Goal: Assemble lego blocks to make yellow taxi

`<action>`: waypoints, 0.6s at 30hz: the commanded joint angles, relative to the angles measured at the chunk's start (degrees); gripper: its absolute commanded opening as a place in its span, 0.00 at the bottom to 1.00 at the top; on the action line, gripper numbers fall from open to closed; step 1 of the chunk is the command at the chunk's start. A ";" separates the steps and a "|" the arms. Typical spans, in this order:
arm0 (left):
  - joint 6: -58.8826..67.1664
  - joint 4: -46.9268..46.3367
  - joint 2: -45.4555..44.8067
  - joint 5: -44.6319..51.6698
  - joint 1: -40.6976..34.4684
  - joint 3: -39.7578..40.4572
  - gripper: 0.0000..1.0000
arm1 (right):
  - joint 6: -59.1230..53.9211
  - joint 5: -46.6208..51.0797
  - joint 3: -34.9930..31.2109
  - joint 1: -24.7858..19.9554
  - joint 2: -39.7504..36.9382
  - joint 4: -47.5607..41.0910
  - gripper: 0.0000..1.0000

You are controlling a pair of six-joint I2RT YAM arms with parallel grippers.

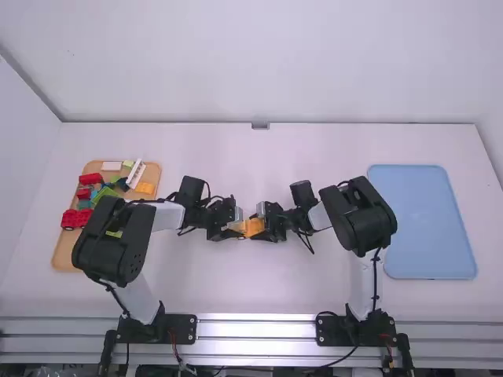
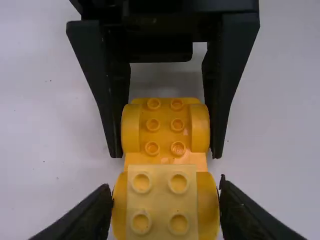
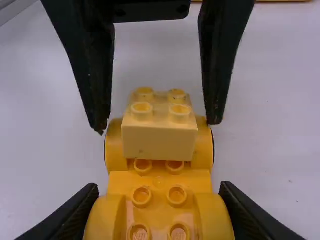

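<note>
Pale-topped car (image 2: 162, 202) spans left pincer (image 1: 237, 228) to right pincer (image 1: 258, 228).

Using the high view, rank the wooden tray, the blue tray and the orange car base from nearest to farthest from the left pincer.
Nearest to the left pincer first:
1. Orange car base: right at the pincer, between the two arms.
2. Wooden tray: off to the left, holding blocks.
3. Blue tray: far right, beyond the right arm's pincer.
</note>
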 commanded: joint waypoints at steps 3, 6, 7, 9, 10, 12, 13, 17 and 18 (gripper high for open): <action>0.02 0.55 0.20 4.02 -0.42 -0.59 0.57 | -0.20 3.67 -0.63 -0.09 0.85 -0.72 0.50; -0.02 2.19 -0.17 5.14 -0.46 -0.59 0.57 | -0.22 3.67 -0.63 -0.11 0.85 -0.72 0.50; -0.09 2.62 -0.61 5.44 -0.44 -0.59 0.59 | -0.20 3.67 -0.63 -0.11 0.85 -0.74 0.50; -0.39 3.34 -2.14 7.69 0.35 -0.59 0.60 | -0.20 3.69 -0.63 -0.15 0.85 -0.72 0.51; -0.37 3.37 -2.69 8.74 0.66 -0.59 0.61 | -0.22 3.67 -0.63 -0.15 0.85 -0.74 0.51; -0.46 3.17 -3.58 10.01 1.25 -0.61 0.60 | -0.17 3.67 -0.63 -0.13 0.85 -0.74 0.51; -0.37 2.71 -3.91 10.40 1.75 -0.63 0.54 | -0.22 3.67 -0.63 -0.15 0.85 -0.74 0.51; -0.42 -0.39 -4.07 9.09 3.30 -0.66 0.05 | -0.20 3.65 -0.63 -0.13 0.85 -0.74 0.51; -0.35 -1.97 -4.07 7.43 3.41 -0.66 0.02 | -0.20 3.67 -0.63 -0.07 0.85 -0.74 0.51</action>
